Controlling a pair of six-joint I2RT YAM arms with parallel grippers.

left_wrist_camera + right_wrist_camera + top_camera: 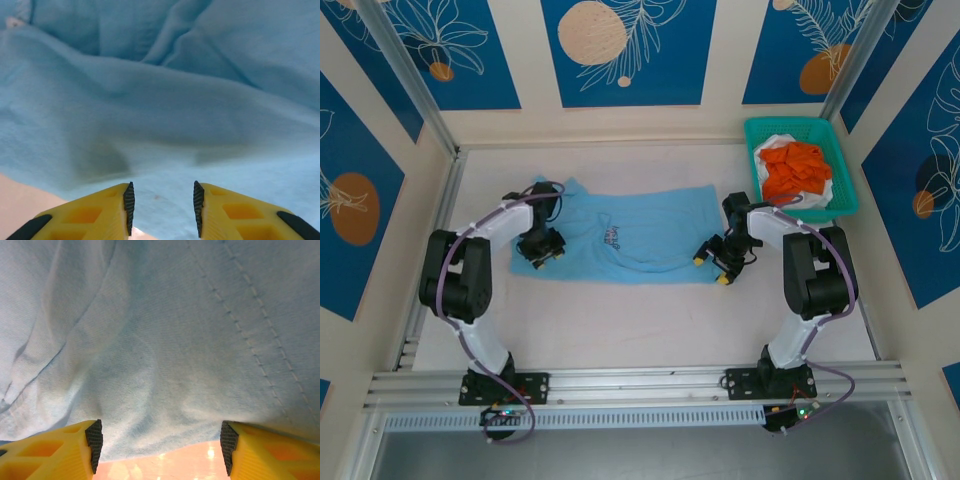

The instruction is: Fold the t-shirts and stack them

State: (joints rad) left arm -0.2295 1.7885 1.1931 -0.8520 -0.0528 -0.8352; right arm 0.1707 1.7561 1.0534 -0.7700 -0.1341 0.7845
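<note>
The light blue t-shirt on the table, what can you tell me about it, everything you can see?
The light blue t-shirt is soft cloth, spread sideways on the pale table and rumpled with shallow folds. A small dark print sits near its middle, and rows of stitching run by its hem. The left gripper hovers at its left end, the right gripper at its right, both with open jaws at the near edge; whether they touch the cloth is unclear.
</note>
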